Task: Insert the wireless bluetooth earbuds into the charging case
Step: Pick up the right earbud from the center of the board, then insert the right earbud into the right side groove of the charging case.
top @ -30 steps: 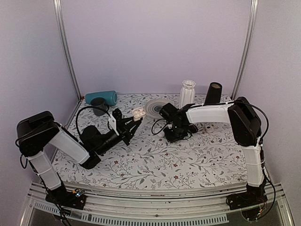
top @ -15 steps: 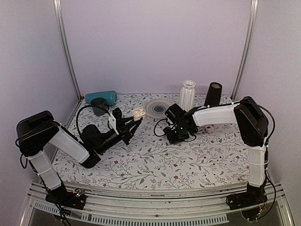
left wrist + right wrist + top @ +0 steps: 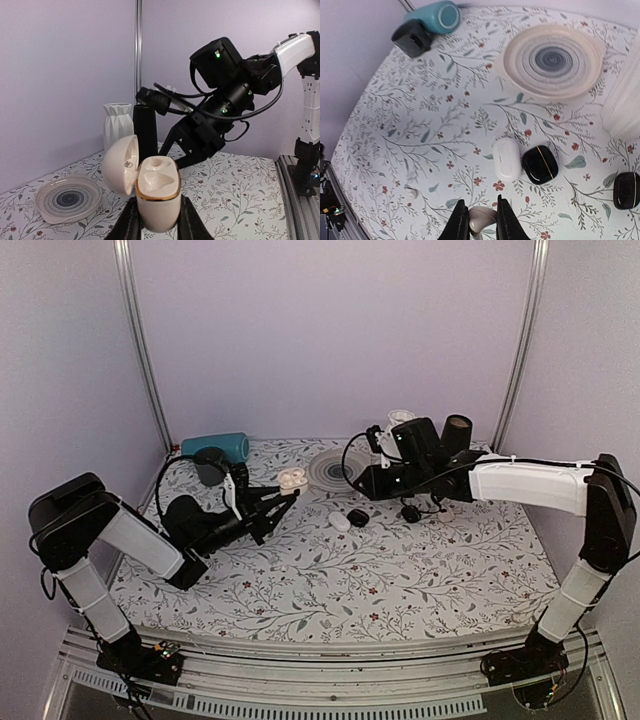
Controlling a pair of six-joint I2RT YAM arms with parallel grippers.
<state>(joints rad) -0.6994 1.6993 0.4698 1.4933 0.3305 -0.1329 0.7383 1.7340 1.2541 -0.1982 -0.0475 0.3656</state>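
The right gripper (image 3: 480, 223) has been raised rearward, clamped on an earbud (image 3: 482, 216); the open case (image 3: 157, 195) is held clamped in the left gripper (image 3: 156, 223).

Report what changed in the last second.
The right claw rose from the table and drew back toward the vase, uncovering a white pod and a black pod. It pinches a small white piece, likely an earbud. The left claw kept the open charging case raised, barely shifting. Plate and mug stayed.

Soft even light, faint shadows; wrist views slightly blurred.
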